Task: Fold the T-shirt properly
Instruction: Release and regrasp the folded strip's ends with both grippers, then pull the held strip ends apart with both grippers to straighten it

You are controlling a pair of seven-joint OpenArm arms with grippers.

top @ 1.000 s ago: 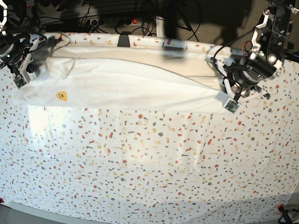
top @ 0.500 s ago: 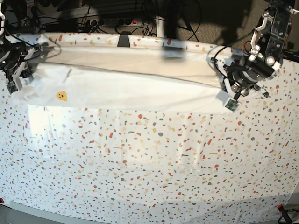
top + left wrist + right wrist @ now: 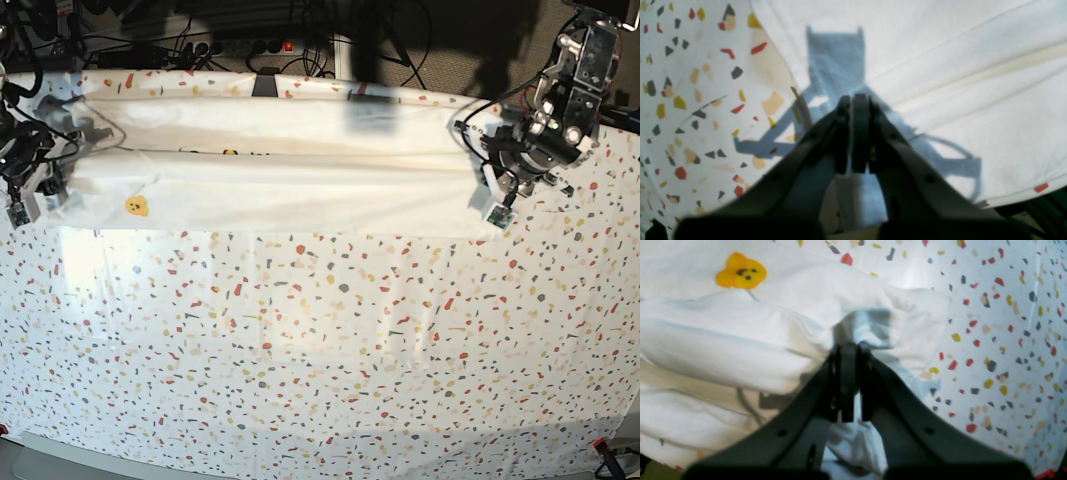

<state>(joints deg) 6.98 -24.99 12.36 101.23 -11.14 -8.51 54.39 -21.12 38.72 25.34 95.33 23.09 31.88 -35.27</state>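
The T-shirt (image 3: pixel 290 185) lies stretched out as a long white band along the far side of the speckled tablecloth (image 3: pixel 320 350). Its long axis runs across the table from one arm to the other, one narrow end pointing toward each gripper. A small yellow print (image 3: pixel 135 206) sits on the cloth close to the right gripper's end.

The left gripper (image 3: pixel 856 101) has its fingers pressed tightly together. White fabric shows just behind the tips and spreads out ahead of them and off to one side, with the speckled cloth on the other side, so the tips sit right at the shirt's edge. It looks pinched onto the hem, though the actual bite is hidden by the fingers.

The right gripper (image 3: pixel 849 350) is likewise clenched, with a bunched ridge of shirt rising directly in front of its fingertips (image 3: pixel 843 355) and more folds gathered beneath them. The yellow print (image 3: pixel 740 270) lies beyond the tips, away from the bare tablecloth.

In the base view the two grippers (image 3: pixel 503 193) (image 3: pixel 30 195) stand well apart at the band's opposite ends.
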